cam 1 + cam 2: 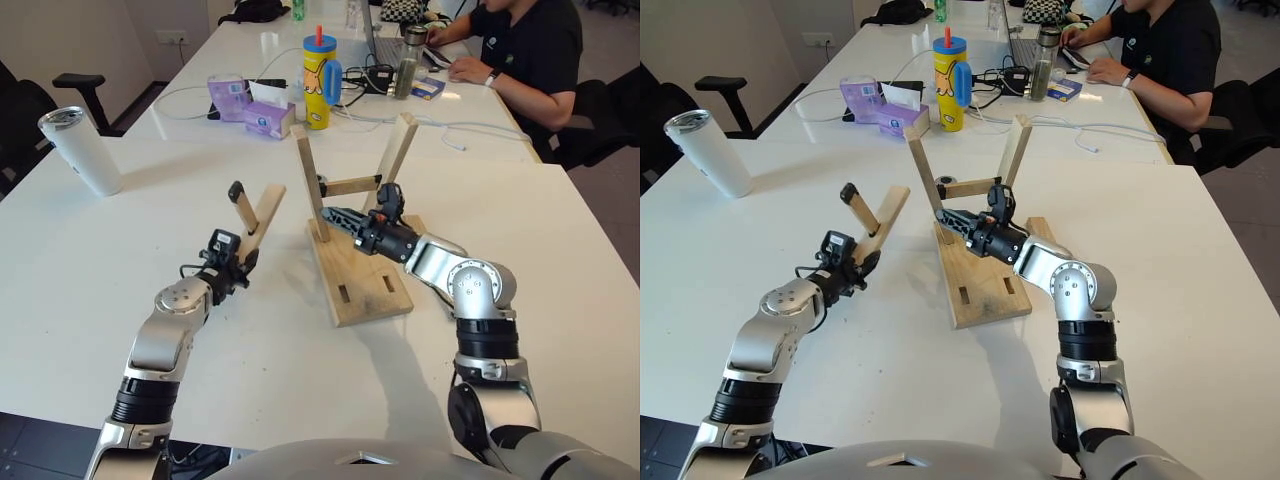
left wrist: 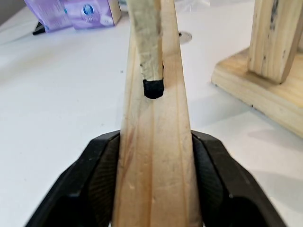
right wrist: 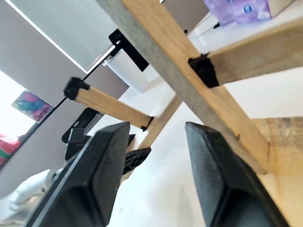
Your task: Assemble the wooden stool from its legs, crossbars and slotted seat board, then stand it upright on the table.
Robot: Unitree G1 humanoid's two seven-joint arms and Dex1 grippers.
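L gripper (image 1: 245,252) is clamped on loose leg (image 1: 266,208) w/ short crossbar (image 1: 238,203) stuck on it. Leg is held tilted above table (image 1: 100,260), at 9 o'clock from seat board (image 1: 372,285). Board lies flat approx. mid-table. Two legs (image 1: 310,175) stand at its 12 o'clock end, joined by linking crossbar (image 1: 350,186). R gripper (image 1: 332,216) has fingers apart, tips just beside the middle of the leg on the robot's left. White tumbler (image 1: 80,150) sits at 10 o'clock, well apart.

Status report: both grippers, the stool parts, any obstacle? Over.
Left gripper shut on loose leg with crossbar. Right gripper open near fitted leg. Seat board flat, near slots free, nothing blocking.
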